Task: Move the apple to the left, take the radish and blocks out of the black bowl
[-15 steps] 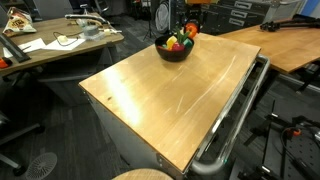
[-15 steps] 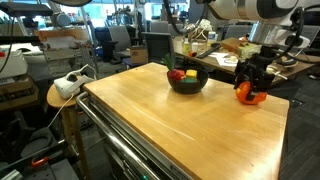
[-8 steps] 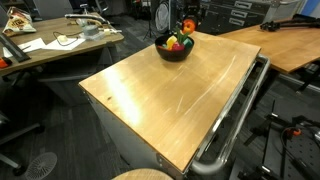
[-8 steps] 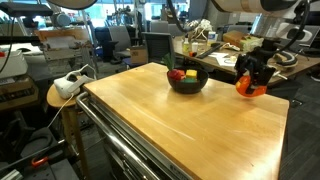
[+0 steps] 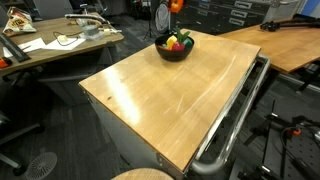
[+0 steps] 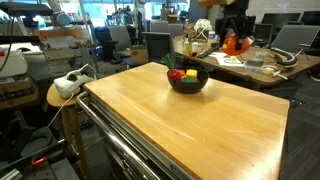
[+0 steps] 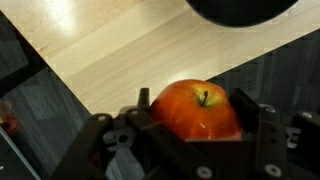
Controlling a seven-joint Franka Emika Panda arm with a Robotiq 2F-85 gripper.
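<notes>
The gripper (image 7: 196, 100), jaws clamped on the apple (image 7: 200, 118), has climbed from just over the table (image 6: 200, 130) to high above it, so the apple rides between its fingers while the still-full black bowl (image 6: 187, 84) waits far below, off to one side

The wrist view's top edge cuts off the black bowl (image 7: 240, 8), and my claw (image 7: 200, 122) covers the bottom of the apple (image 7: 196, 100). In both exterior views the bowl's contents (image 6: 183, 74) are clear enough for me to tell some apart by colour.
</notes>
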